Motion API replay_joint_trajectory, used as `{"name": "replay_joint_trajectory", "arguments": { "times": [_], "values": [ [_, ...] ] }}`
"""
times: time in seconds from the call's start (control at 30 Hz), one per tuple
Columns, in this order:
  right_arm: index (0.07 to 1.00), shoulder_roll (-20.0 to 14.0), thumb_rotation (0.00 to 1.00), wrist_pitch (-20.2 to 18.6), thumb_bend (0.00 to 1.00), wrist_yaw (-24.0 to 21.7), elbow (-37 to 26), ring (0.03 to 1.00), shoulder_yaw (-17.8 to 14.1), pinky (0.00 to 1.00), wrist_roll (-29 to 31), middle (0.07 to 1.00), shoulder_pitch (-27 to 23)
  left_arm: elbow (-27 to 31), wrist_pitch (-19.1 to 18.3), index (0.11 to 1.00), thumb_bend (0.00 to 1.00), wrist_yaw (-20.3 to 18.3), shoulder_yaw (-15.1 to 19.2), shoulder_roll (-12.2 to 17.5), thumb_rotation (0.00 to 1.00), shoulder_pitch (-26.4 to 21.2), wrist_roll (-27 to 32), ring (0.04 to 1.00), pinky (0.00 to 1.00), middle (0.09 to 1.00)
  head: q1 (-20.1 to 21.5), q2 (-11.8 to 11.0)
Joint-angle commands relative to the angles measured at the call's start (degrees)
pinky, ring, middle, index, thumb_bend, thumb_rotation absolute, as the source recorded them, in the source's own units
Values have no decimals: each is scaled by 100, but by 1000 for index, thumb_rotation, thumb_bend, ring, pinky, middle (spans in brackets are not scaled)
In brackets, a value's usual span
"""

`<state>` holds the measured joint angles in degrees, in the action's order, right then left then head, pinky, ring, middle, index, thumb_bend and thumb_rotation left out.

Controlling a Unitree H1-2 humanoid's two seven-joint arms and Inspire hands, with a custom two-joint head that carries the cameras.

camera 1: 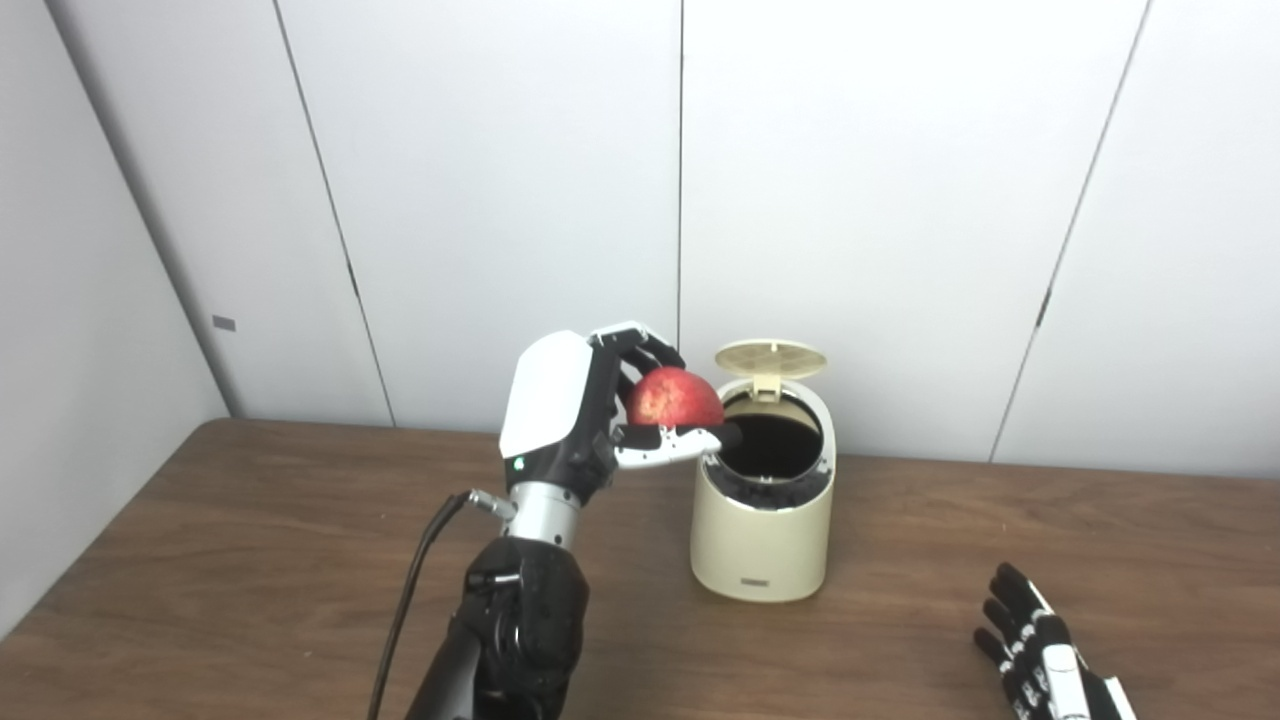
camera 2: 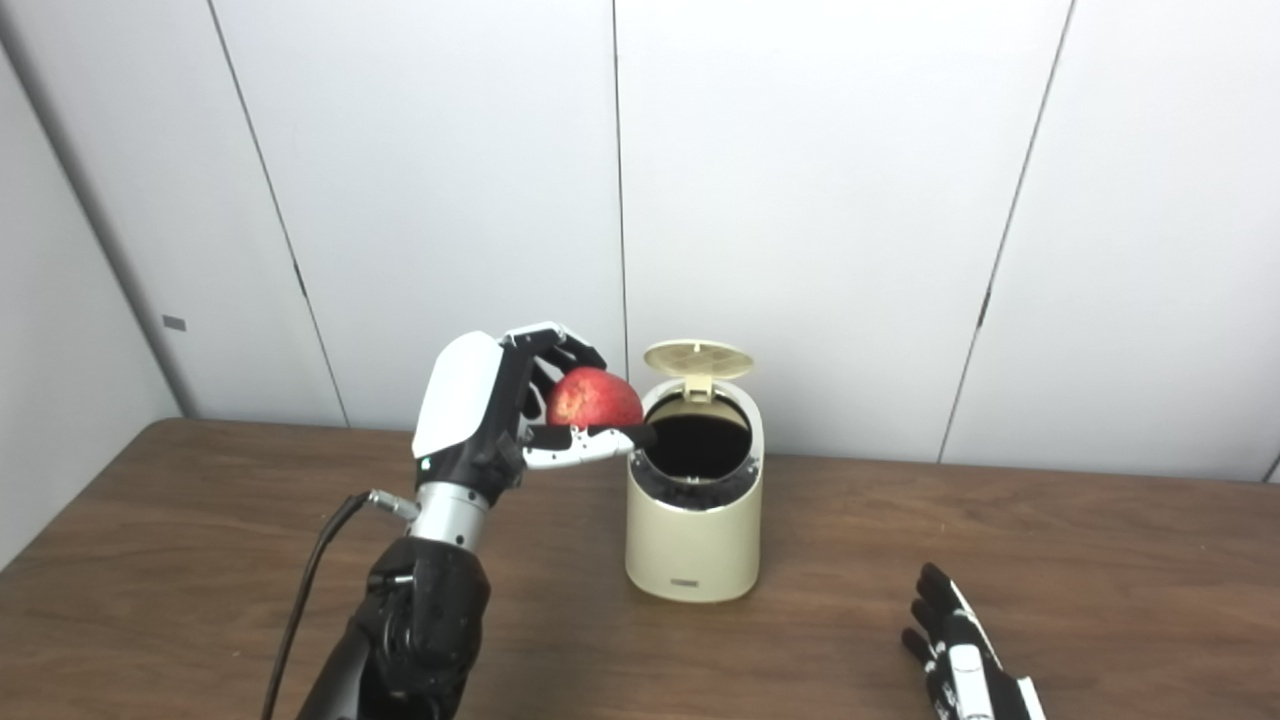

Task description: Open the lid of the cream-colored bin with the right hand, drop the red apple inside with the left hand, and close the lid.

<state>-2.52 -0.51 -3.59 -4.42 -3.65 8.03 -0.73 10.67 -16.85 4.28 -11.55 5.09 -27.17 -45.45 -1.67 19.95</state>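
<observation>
One step is in hand: the drop. Your left hand (camera 1: 590,420) grasps the apple (camera 1: 673,398), held just left of the bin (camera 1: 762,540) mouth, thumb tip touching or nearly over the rim. The lid (camera 1: 771,357) stands open at the back. Carry the apple right until it sits squarely over the dark opening, then release; avoid knocking the lid. Your right hand (camera 1: 1040,655) hovers open above the table (camera 1: 250,560), well apart.
</observation>
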Motion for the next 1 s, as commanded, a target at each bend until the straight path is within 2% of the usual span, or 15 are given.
{"name": "replay_joint_trajectory", "arguments": {
  "times": [0.0, 0.1, 0.47, 0.6, 0.7, 0.83, 0.97],
  "values": [
    [918, 122, 905, 241, 477, -20, 212, 959, 82, 924, -7, 959, -10, 163, 239, 532, 470, 200, 14, -11, 0, -255, -57, 390, 312, 473, 58, -31],
    [924, 129, 914, 342, 472, -13, 304, 956, 111, 910, -74, 960, -47, 81, 313, 528, 472, 254, 11, -57, 0, -270, -75, 398, 326, 474, 151, -62],
    [916, 249, 892, 401, 500, 29, 372, 952, 132, 880, -107, 957, -85, -737, 704, 534, 470, 896, -111, -286, 0, -455, -127, 399, 305, 470, 223, -86],
    [918, 293, 898, 390, 508, 74, 353, 956, 134, 877, -129, 963, -87, -1075, 807, 537, 470, 1034, -161, -269, 0, -526, -128, 389, 319, 473, 228, -89],
    [918, 307, 908, 393, 516, 93, 353, 959, 131, 887, -137, 964, -91, -1344, 949, 533, 473, 1150, -195, -241, 0, -572, -88, 389, 379, 471, 222, -96],
    [927, 288, 926, 449, 524, 96, 397, 965, 128, 901, -166, 968, -107, -1641, 1115, 511, 474, 1271, -220, -218, 0, -622, -35, 399, 343, 475, 202, -112],
    [929, 288, 927, 528, 526, 79, 509, 967, 116, 905, -134, 970, -148, -1754, 1122, 506, 475, 1312, -230, -203, 0, -669, -20, 396, 365, 468, 169, -147]
  ]
}}
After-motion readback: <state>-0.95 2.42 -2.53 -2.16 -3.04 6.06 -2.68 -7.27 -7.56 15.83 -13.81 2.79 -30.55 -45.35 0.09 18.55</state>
